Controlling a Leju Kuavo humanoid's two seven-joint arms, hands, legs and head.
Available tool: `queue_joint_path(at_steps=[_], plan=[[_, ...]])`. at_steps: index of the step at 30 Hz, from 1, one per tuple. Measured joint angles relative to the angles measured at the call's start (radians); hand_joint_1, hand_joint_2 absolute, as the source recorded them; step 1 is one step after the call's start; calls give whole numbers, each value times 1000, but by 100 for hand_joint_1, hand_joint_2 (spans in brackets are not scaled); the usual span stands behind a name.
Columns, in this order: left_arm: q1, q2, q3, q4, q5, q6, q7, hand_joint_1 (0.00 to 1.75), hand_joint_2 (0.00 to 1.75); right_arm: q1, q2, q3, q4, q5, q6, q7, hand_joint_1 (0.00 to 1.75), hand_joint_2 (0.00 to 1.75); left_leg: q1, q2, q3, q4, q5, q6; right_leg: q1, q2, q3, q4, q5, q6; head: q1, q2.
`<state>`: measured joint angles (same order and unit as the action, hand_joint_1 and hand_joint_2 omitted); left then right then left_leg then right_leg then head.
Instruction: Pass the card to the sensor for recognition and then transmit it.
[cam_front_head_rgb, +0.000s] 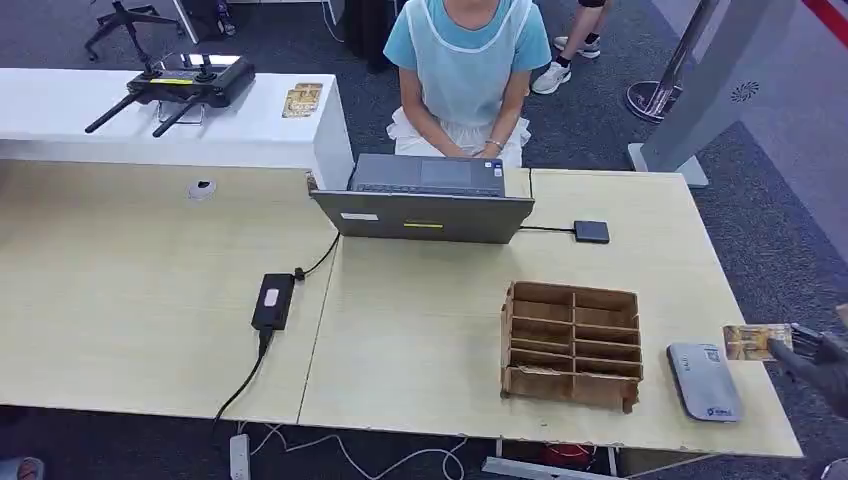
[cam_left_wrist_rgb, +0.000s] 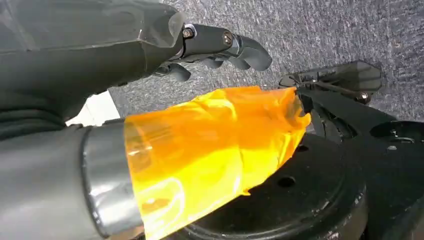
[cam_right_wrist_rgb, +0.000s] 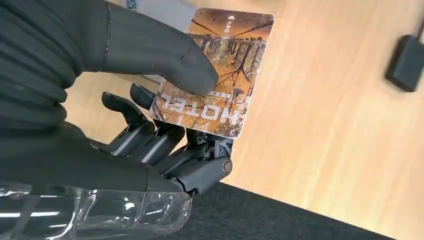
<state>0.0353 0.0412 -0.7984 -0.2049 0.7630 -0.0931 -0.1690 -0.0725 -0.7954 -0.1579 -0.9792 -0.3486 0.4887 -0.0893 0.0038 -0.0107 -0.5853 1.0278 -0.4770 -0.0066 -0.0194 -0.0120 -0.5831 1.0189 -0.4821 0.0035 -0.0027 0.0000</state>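
Right hand (cam_front_head_rgb: 815, 352) pinches the hotel card (cam_front_head_rgb: 757, 342) just beside the grey sensor (cam_front_head_rgb: 704, 381); lower it flat over the sensor face, left hand (cam_left_wrist_rgb: 220, 47) probably empty, curled.

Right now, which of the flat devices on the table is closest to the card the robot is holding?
The grey sensor at the table's right edge, just left of the card in the right hand. The small black box by the laptop and the power brick lie much farther away.

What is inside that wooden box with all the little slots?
The wooden box has two columns of slots, and the ones facing the head view look empty. Its dividers hide the slot bottoms, so something lying flat there could be missed.
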Motion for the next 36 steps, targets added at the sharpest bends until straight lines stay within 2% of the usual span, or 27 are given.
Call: queue_joint_path(at_steps=[14, 36], plan=[[0, 4, 0, 0, 3, 22, 6, 0, 0, 46, 8, -15, 10, 76, 0, 26, 175, 175, 0, 1, 0, 0, 0, 0, 0, 0, 0, 0, 0, 0, 0, 0], [-1, 7, 0, 0, 8, 24, 9, 0, 0, 45, 13, 18, 20, 89, -1, 39, 175, 175, 0, 1, 0, 0, 0, 0, 0, 0, 0, 0, 0, 0, 0, 0]])
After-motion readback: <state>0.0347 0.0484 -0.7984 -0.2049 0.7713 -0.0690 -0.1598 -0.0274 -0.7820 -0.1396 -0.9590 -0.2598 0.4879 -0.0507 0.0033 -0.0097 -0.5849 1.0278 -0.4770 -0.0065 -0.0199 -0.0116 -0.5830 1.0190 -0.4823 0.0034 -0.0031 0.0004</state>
